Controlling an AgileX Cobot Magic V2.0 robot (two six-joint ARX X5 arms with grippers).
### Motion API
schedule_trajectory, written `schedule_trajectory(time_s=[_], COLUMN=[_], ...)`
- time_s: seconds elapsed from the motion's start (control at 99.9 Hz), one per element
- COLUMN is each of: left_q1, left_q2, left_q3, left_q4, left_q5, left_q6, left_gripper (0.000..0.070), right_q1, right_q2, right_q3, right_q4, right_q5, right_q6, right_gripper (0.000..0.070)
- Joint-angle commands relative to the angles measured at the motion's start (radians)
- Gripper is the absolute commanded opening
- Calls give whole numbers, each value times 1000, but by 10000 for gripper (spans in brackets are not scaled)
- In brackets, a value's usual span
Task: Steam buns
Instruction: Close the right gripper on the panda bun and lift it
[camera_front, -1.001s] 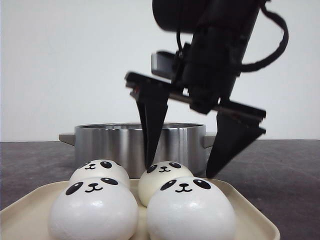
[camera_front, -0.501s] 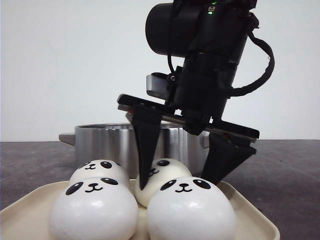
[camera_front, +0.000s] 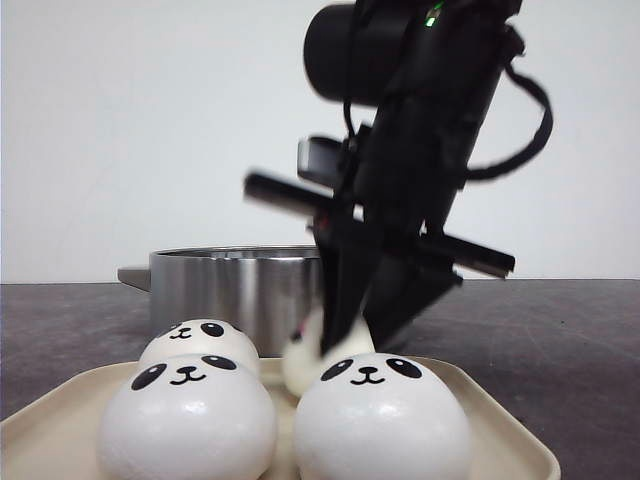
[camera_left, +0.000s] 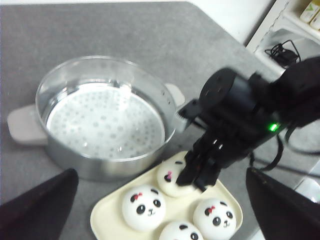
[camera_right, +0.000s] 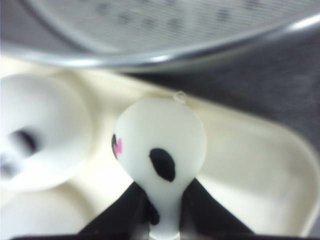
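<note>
My right gripper (camera_front: 370, 315) is clamped tight on one glossy white panda-faced bun (camera_right: 161, 150), squeezing its lower part narrow between my black fingers (camera_right: 122, 212); the right wrist view shows it bulging above the pinch, with a black patch and a pink mark. That bun sits at the back right of the cream rounded-rectangle plastic tray (camera_front: 500, 420), tilted and blurred in the front view, so I can't tell if it's off the tray surface. The other three buns rest in the tray: front left (camera_front: 187, 415), front right (camera_front: 380, 420), back left (camera_front: 200, 343). Just behind the tray stands the round brushed-steel steamer pot (camera_left: 102, 122) with grey side handles; both wrist views look inside it, showing a white perforated steaming plate (camera_left: 105, 122) with nothing on it. My left gripper (camera_left: 160, 207) hangs over the scene with its fingers spread wide, holding nothing. Left wrist view also shows a white shelf (camera_left: 295, 25) beyond the grey table (camera_left: 125, 30). No readable writing anywhere.
</note>
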Motion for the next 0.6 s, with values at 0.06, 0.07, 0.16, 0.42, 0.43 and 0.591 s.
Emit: schedule_trajectory(time_s=[0.06,0.07,0.16,0.42,0.43,0.591], left_q1=[-5,-5,-5,-5,-5,-5], left_q2=[5,5,5,5,5,6], left_q3=[21,21,21,21,21,21], left_q4=[-4,-3,3,5,6,19], left_q5=[-2,-2,-2,-2,-2,-15], left_q6=[10,10,10,10,10,10], left_gripper=[700,700,700,700,700,700], right_q1=[56,60,91,61,56,-52], right_q2=[-117,-127,-206,-256,-250,-121], right_q3=[24,27,59,286,296,454], right_q4=[8,8,9,-26,-27,-85], right_q5=[-37,-37,-32,95,95,113], right_q6=[-25,-25,-24,-88,-94,-153], right_gripper=[0,0,0,0,0,0])
